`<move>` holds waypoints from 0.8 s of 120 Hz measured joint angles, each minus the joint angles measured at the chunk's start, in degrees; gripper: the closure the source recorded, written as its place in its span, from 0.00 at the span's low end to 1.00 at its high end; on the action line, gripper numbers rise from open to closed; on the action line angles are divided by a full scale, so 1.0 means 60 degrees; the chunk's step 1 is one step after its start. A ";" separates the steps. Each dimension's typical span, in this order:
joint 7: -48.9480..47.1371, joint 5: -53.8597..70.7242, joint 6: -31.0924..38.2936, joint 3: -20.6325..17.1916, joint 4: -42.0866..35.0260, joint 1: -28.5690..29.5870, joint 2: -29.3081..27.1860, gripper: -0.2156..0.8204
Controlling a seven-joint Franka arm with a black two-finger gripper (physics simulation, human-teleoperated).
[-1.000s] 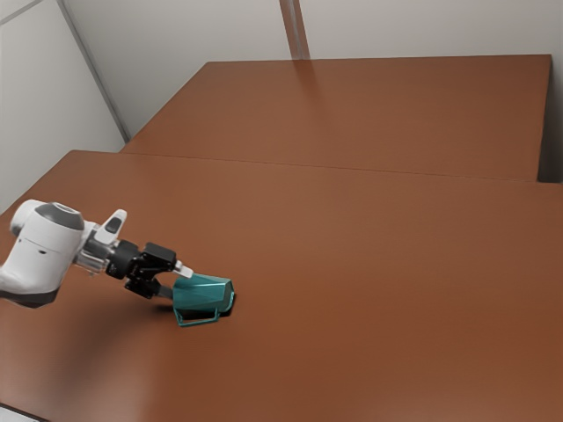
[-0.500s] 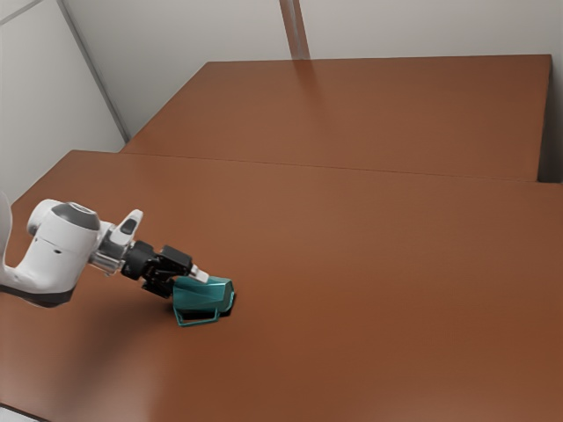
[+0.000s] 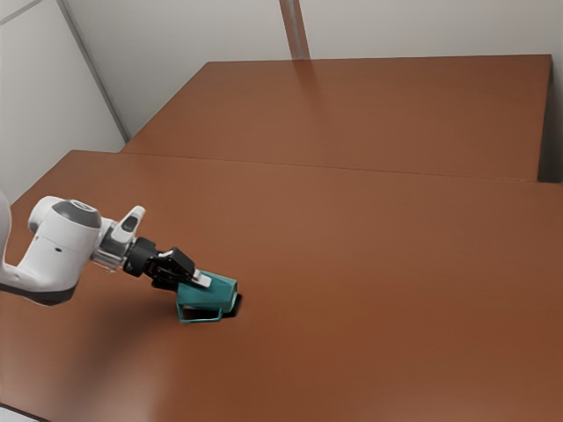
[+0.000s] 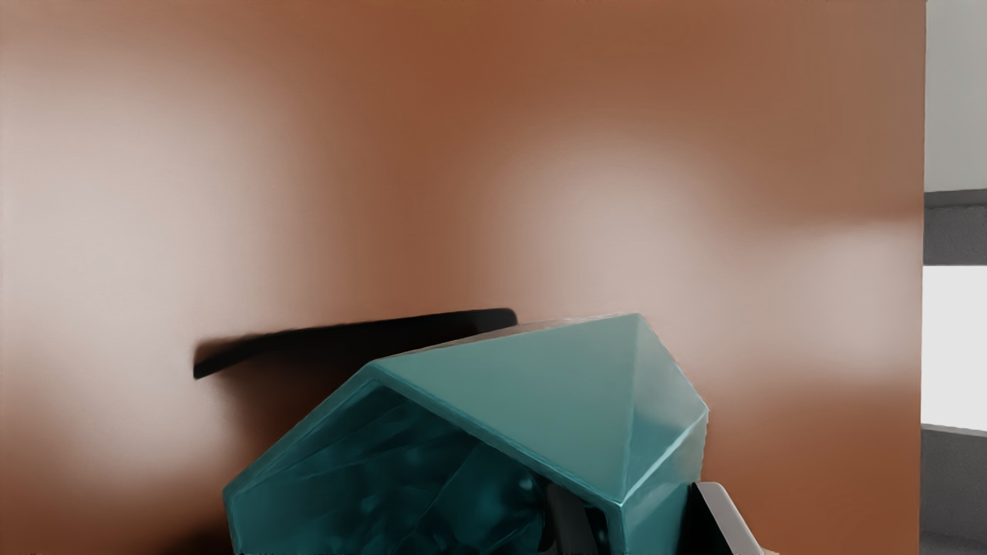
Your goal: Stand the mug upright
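The mug [image 3: 211, 294] is tipped sideways toward the exterior view's left; the gripper [image 4: 634, 493] clasps its wall; uprighting remains.

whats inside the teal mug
One finger of the gripper is inside the mug; the mug's own side covers the deeper part, so anything there can't be seen.

Brown table [image 3: 369, 281] (rather glossy), pale walls [image 3: 176, 61].
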 joint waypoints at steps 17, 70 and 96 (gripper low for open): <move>0.0005 0.0023 0.0089 -0.0004 0.0000 0.0068 -0.0136 0.86; -0.0218 0.1000 0.0299 -0.0009 0.0108 -0.0733 -0.1352 0.96; -0.0956 0.3982 0.0243 -0.0228 0.1170 -0.0815 -0.1443 0.97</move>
